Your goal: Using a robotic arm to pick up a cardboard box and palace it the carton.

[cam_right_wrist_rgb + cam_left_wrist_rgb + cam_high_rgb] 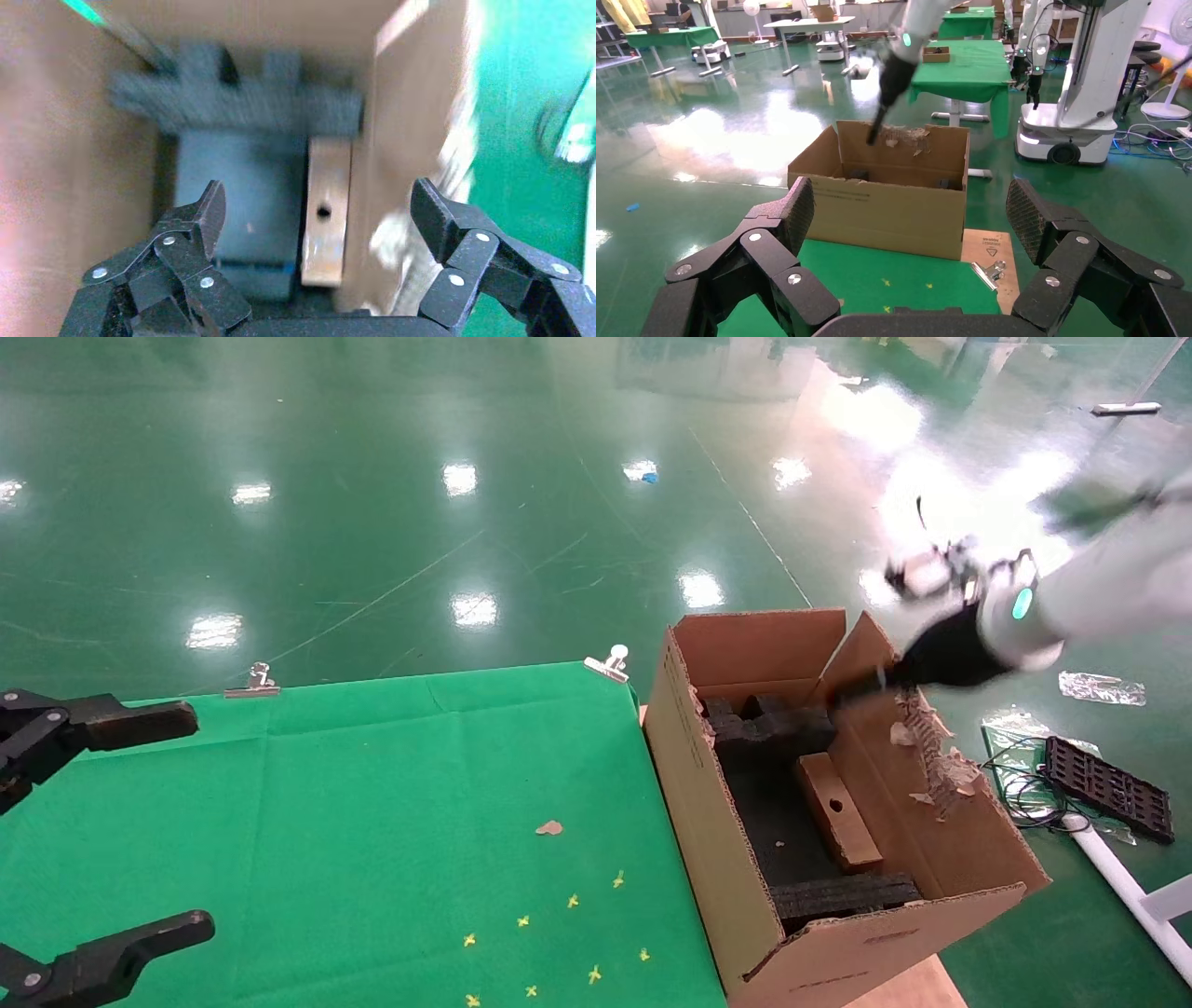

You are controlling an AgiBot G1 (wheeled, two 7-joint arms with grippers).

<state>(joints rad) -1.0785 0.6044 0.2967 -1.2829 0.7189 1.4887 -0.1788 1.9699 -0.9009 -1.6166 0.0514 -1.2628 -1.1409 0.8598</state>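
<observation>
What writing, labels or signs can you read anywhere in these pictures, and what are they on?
Nothing reads clearly.
Carton: dark print on its side, too small to read.
Brown board beside the carton: a triangle sign with small print, unreadable.
Cardboard box: no print visible.

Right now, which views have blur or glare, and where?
Head view: ceiling-light glare across the green floor, motion blur on the right gripper over the carton. Right wrist view: smeared throughout, the cardboard box soft-edged. Left wrist view: sharp, left gripper crisp, floor glare beyond.
</observation>
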